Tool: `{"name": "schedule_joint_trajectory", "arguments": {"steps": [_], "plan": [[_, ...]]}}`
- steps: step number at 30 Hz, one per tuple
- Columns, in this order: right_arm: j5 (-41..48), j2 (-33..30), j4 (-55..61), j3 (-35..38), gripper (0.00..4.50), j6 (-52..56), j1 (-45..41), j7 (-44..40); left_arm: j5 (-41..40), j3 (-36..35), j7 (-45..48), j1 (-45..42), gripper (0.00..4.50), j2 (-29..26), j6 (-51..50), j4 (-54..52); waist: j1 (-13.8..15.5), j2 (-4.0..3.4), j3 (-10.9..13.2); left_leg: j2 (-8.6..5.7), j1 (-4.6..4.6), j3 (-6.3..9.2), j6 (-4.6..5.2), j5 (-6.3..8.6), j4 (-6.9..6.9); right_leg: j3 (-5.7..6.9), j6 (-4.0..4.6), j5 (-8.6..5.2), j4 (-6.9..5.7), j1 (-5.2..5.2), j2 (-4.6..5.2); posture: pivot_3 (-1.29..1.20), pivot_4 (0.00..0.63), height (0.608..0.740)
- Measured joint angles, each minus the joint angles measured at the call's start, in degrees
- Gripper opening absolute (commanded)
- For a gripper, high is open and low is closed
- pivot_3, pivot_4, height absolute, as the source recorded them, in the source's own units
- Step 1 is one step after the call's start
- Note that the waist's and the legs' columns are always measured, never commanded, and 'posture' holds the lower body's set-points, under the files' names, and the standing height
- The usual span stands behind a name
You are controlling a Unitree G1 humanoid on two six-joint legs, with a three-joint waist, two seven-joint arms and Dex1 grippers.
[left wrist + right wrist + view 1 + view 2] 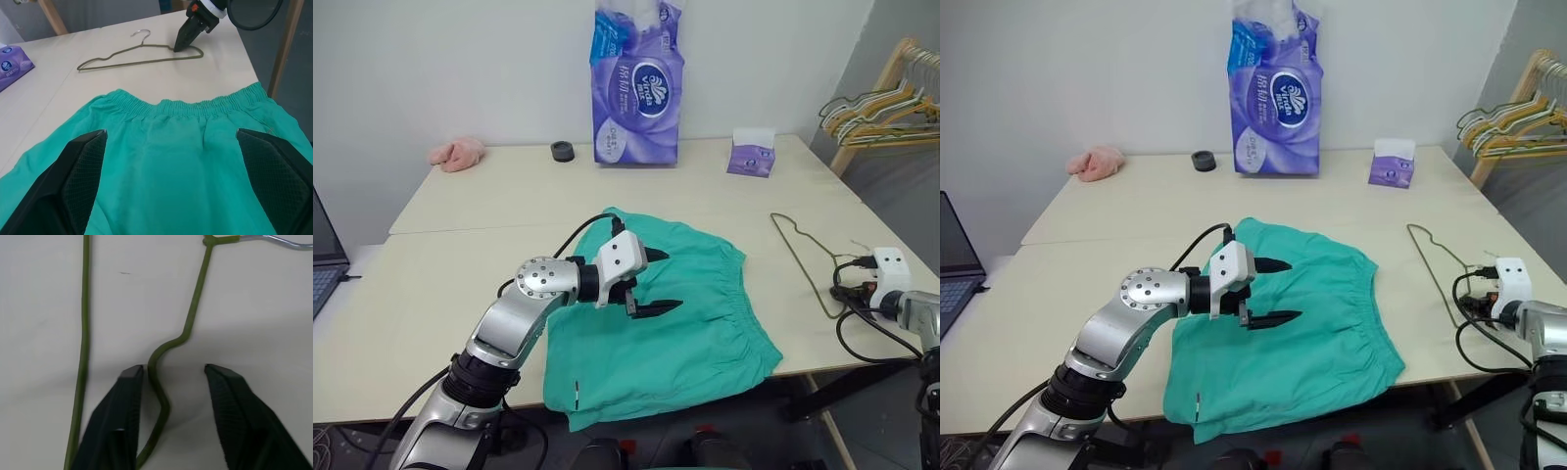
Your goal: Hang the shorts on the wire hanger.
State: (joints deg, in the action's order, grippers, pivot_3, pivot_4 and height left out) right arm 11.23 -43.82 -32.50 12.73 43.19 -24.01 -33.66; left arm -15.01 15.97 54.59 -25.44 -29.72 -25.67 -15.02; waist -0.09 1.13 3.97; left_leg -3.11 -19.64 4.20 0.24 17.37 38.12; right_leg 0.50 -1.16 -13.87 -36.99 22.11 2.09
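The shorts (671, 313) lie flat on the table (489, 264), the elastic waist toward the robot's right; the wire hanger (142, 55) lies on the bare table just beside that waist, near the right edge. The left gripper (655, 282) hovers over the middle of the shorts with its fingers wide apart and holds nothing. The right gripper (173, 396) is down at the hanger; one bent shoulder wire runs between its two fingers, which stand partly apart and do not yet pinch it.

The risk is here: the wire is thin and lies flat on the table, close to one finger; if the fingers close off-centre, the wire can slip out or the hanger can turn and slide toward the table edge. A loose pinch would also let the hanger swing when lifted.
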Motion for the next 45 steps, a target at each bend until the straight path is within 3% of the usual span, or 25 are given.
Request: {"name": "schedule_joint_trajectory", "arguments": {"steps": [3, 4, 14, 21, 27, 34, 39, 45], "plan": [[-0.1, 0.0, -0.7, -0.5, 0.12, -0.6, 0.2, -0.1, 0.0, 0.0, 0.0, 0.0, 4.5, 0.0, 0.0, 0.0, 0.0, 0.25, -0.2, 0.01, 0.04, 0.01, 0.0, 0.0, 0.0, 0.0, 0.0, 0.0, 0.01, -0.04, 0.0, -0.02, 0.05, 0.74], [-0.4, 0.2, -0.7, -0.7, 0.02, -1.0, 0.3, 0.0, 0.0, 0.0, 0.0, 0.0, 4.5, 0.1, 0.0, 0.0, 0.0, 0.3, -0.2, 0.01, 0.07, 0.01, 0.0, 0.0, 0.0, 0.0, 0.0, 0.0, 0.01, -0.06, 0.0, -0.02, 0.05, 0.74], [-4.9, 0.4, 7.0, -5.0, 0.02, -8.1, 4.5, 1.0, -0.5, -3.7, -3.0, -1.6, 4.5, 1.1, -0.1, 7.6, 0.0, 0.23, -0.2, 0.07, 0.48, 0.0, -0.01, 0.0, -0.04, -0.01, -0.28, -0.17, 0.0, -0.38, -0.04, -0.03, 0.04, 0.74], [-7.4, -2.9, 23.8, -13.0, 0.02, -16.8, 7.7, -7.6, 0.5, -9.9, -6.0, -10.5, 4.5, 0.7, 3.7, 20.6, -0.7, -0.51, 0.2, 0.05, -0.06, -0.09, -0.04, -0.02, 0.0, -0.1, -0.34, -0.12, -0.09, 0.22, -0.04, -0.04, 0.034, 0.74], [-13.1, -10.3, 32.6, -18.5, 0.02, -34.0, 5.7, -15.7, -1.8, -12.6, 0.7, -17.0, 4.5, -3.7, 1.3, 31.2, -0.7, -0.49, 0.2, -0.03, -0.19, 0.0, -0.1, -0.02, -0.03, 0.01, -0.16, -0.02, 0.03, 0.29, 0.02, -0.05, 0.03, 0.74], [-21.7, -11.8, 32.8, -23.8, 0.02, -54.0, 2.5, -17.5, -1.7, -12.7, 7.5, -20.2, 4.5, -6.4, -2.6, 41.1, -1.0, -0.45, 0.2, -0.13, -0.29, -0.01, -0.25, -0.1, -0.04, -0.04, -0.18, -0.04, 0.03, 0.44, 0.12, -0.06, 0.03, 0.74], [-27.1, -12.8, 32.8, -25.1, 0.02, -67.7, 0.2, -16.2, -2.6, -7.9, 18.3, -15.6, 4.5, -9.2, -8.6, 38.3, -1.7, -0.39, 0.2, -0.11, -0.35, 0.0, -0.29, -0.12, -0.05, -0.06, -0.16, -0.05, 0.0, 0.5, 0.12, -0.07, 0.03, 0.74], [-28.0, -10.5, 33.7, -25.9, 0.02, -72.9, -0.4, -16.3, -3.0, -5.1, 24.1, -13.5, 4.5, -9.7, -11.4, 33.5, -1.7, -0.33, 0.3, -0.1, -0.32, -0.03, -0.25, -0.1, -0.02, -0.11, -0.15, -0.04, -0.07, 0.5, 0.12, -0.08, 0.03, 0.74]]}}
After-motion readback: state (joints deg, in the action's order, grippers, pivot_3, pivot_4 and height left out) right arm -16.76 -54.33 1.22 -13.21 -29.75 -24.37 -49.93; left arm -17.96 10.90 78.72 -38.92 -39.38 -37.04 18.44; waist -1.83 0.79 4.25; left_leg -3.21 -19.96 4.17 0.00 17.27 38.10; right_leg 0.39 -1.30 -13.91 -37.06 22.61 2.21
